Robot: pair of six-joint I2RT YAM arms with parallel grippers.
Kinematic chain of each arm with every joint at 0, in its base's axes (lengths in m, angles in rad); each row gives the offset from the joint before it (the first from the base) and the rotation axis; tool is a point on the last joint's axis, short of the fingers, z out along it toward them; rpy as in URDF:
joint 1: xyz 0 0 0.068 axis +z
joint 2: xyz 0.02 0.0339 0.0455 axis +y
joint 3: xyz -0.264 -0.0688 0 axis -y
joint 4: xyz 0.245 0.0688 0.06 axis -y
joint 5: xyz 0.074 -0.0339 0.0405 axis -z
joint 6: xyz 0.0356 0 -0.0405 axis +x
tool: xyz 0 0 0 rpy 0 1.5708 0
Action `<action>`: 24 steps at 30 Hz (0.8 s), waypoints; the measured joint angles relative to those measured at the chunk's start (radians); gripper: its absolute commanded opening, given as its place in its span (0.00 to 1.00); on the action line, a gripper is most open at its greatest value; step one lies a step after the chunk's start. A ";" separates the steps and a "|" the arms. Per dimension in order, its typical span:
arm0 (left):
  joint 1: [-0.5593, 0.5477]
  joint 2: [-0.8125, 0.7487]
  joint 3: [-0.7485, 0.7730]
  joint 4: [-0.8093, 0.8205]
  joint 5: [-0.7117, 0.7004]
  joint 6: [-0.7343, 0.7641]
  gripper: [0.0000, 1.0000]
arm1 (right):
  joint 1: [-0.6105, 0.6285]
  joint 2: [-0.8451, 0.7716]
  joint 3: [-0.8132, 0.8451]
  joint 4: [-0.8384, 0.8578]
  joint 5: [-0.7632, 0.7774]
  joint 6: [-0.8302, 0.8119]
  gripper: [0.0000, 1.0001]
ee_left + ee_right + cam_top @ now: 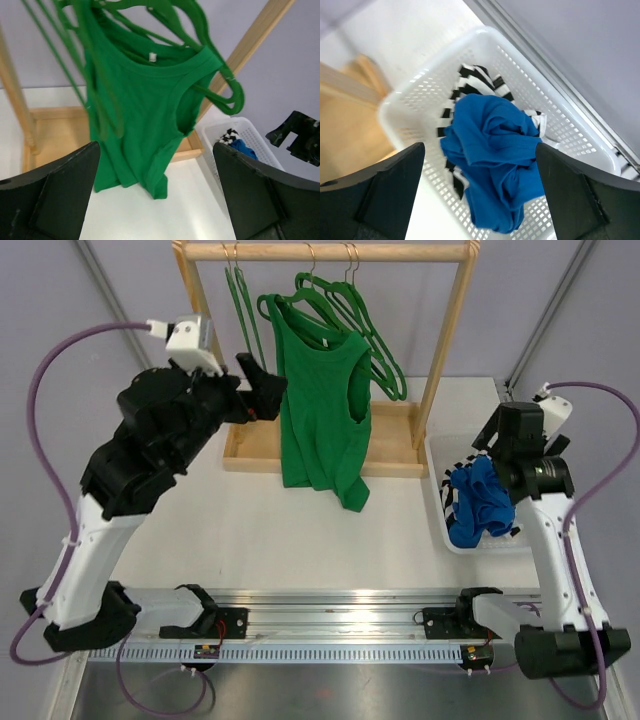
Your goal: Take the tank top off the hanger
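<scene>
A green tank top [322, 405] hangs on a green hanger [320, 298] from a wooden rack rail [325, 252]; its hem touches the table. It also shows in the left wrist view [137, 115], with its hanger [200, 30] above. My left gripper [262, 388] is open and empty, raised just left of the tank top. My right gripper [500, 455] is open and empty, above a white basket [437, 502] at the right. In the right wrist view the basket [530, 75] holds a blue garment [495, 155].
More green hangers [240, 300] hang empty on the rail. The rack's wooden base [250, 455] and right post [445, 340] stand behind the tank top. A black-and-white striped cloth [475, 82] lies under the blue garment. A metal rail [330, 625] runs along the near edge.
</scene>
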 measured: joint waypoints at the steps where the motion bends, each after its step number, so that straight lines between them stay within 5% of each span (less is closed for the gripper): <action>1: -0.015 0.041 0.039 0.005 -0.005 0.003 0.99 | 0.000 -0.050 0.003 0.000 -0.017 -0.004 0.99; 8: -0.074 0.351 0.323 0.073 -0.106 0.047 0.99 | -0.003 -0.343 -0.058 0.004 -0.410 0.003 0.99; 13: -0.074 0.486 0.375 0.158 -0.199 0.050 0.99 | -0.003 -0.402 -0.115 0.002 -0.637 0.017 1.00; 24: -0.069 0.751 0.535 0.275 -0.353 0.100 0.94 | -0.003 -0.476 -0.142 -0.046 -0.835 0.004 1.00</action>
